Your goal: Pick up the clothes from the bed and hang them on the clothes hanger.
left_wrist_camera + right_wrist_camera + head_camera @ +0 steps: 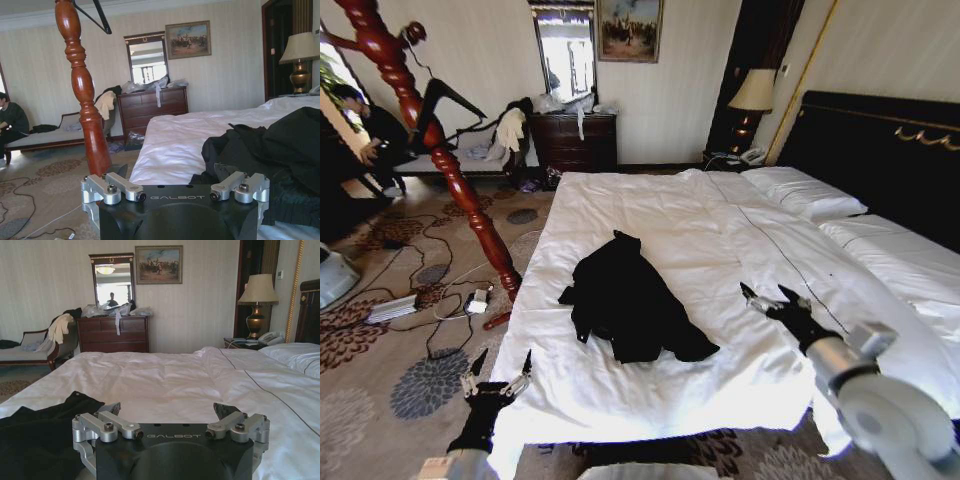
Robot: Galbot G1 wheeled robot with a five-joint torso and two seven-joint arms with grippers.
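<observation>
Head view: black jacket lies crumpled mid-bed, left gripper and right gripper flanking, jaws spread | Left wrist: jacket heaped just beside | Right wrist: soft, limp cloth, likely best pinched at a raised fold.

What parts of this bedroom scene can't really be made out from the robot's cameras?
- Black clothes: crumpled on the bed, so collar and sleeves cannot be told apart in the head view.
- Clothes hanger: the left wrist view's top edge cuts off its hook.
- Wooden post: its top runs past the head view's edge.
- Left claw, right claw: both open, holding nothing.
</observation>
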